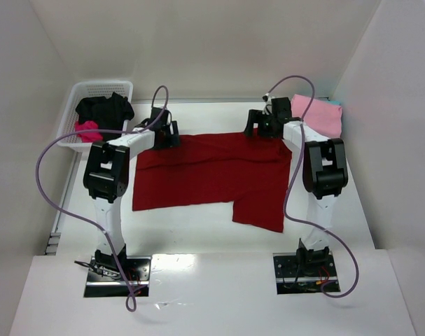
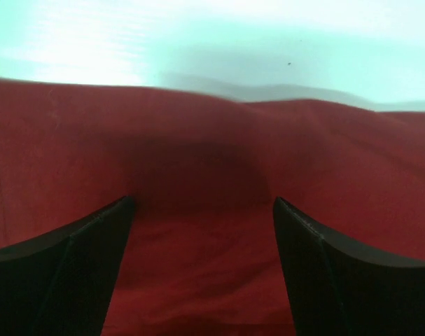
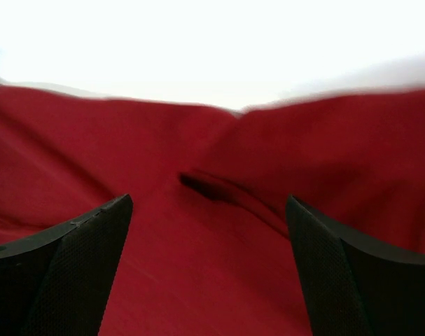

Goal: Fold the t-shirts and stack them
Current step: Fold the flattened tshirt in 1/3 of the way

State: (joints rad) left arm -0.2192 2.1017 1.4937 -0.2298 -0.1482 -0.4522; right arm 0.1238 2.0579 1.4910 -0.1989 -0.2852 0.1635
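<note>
- The dark red t-shirt [image 1: 212,175] lies flat in the middle of the table [image 1: 198,227]. It looks partly folded, though the layers are hard to read from above.
- The left gripper [image 2: 201,203] and right gripper [image 3: 208,199] are both spread wide, low over its far edge, grasping nothing.
- The pink shirt [image 1: 317,115] sits folded at far right: one done.
- The black shirt [image 1: 103,108] and magenta shirt [image 1: 88,131] wait crumpled in the basket [image 1: 103,84].
- Remaining: finish the red fold, stack it, then do two more.

Dark red t-shirt [image 1: 212,175] lay spread flat at centre, lightly creased, one part jutting toward near right. Light pink t-shirt [image 1: 317,115] sat folded square, far right. Black t-shirt [image 1: 106,108] and magenta t-shirt [image 1: 88,130] lay crumpled in basket [image 1: 100,85], far left.
</note>
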